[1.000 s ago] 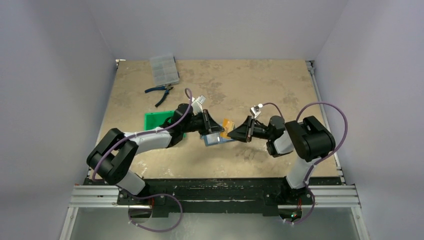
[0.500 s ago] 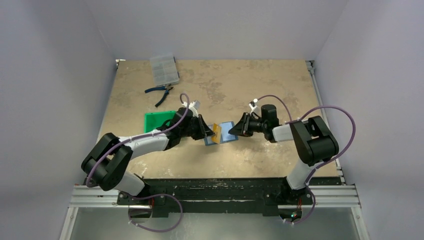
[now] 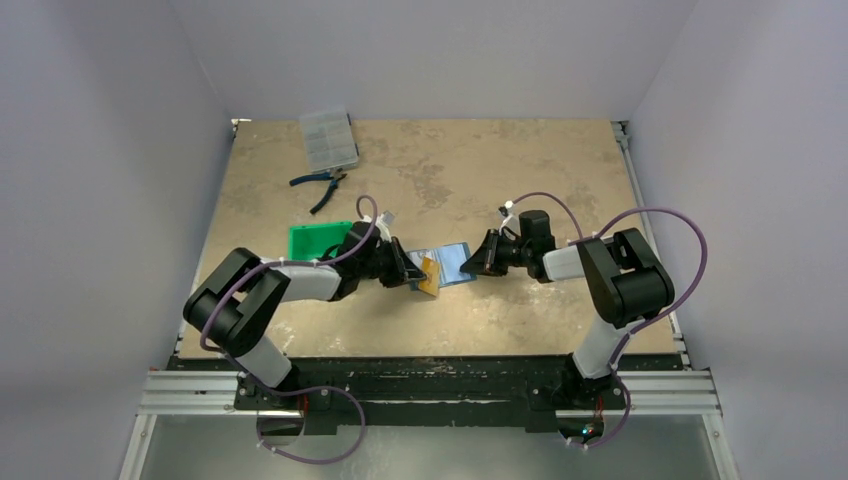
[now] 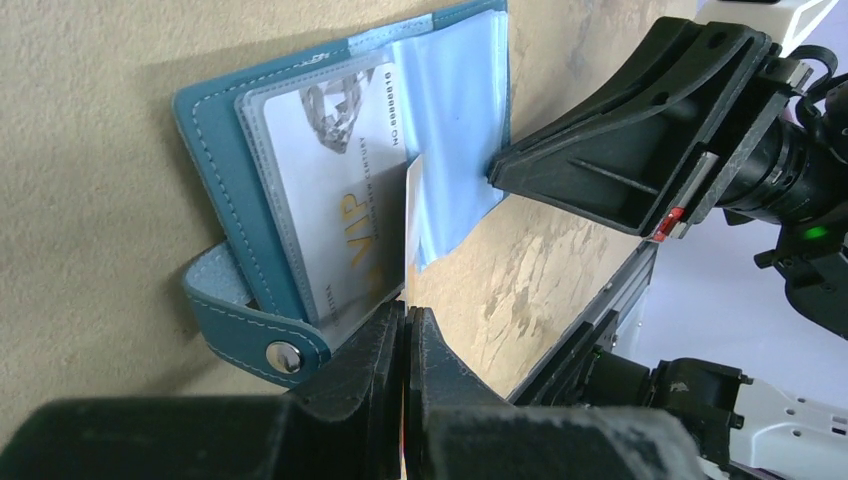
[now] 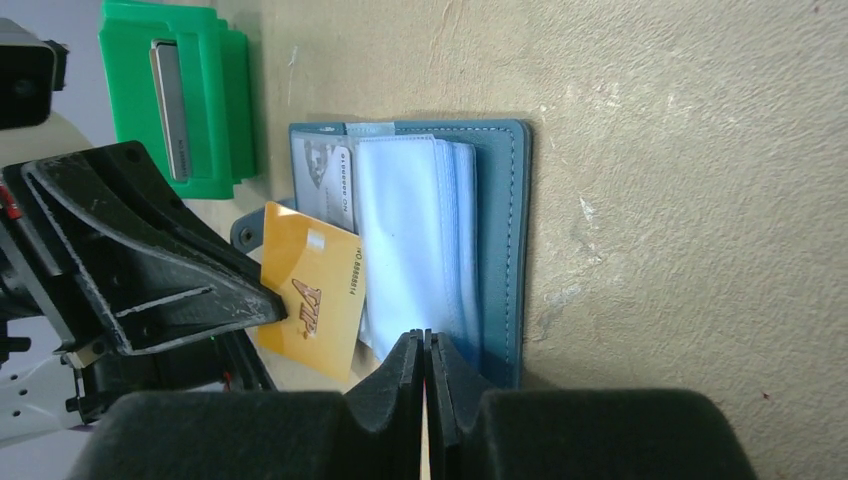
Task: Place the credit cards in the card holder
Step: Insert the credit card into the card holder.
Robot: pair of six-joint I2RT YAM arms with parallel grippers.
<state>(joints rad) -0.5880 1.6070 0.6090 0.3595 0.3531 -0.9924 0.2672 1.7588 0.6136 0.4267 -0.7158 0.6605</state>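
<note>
The teal-blue card holder (image 3: 456, 261) lies open on the table between my grippers. A pale grey-white credit card (image 4: 320, 170) sits in its left clear pocket. My left gripper (image 4: 405, 320) is shut on a gold card (image 5: 310, 290), seen edge-on in the left wrist view (image 4: 410, 220), its far edge at the pocket. My right gripper (image 5: 425, 340) is shut at the near edge of the holder's pale clear sleeves (image 5: 410, 230), apparently pinching them. In the top view the left gripper (image 3: 412, 270) and right gripper (image 3: 480, 258) flank the holder.
A green tray (image 3: 315, 240) stands left of the holder, with a grey card on edge in it (image 5: 168, 110). A clear compartment box (image 3: 328, 138) and blue-handled pliers (image 3: 320, 185) lie at the back left.
My left gripper has carried the gold card down and left, against the holder's left pocket. The holder's sleeves were folded open. The right gripper has barely moved in the last half second.
</note>
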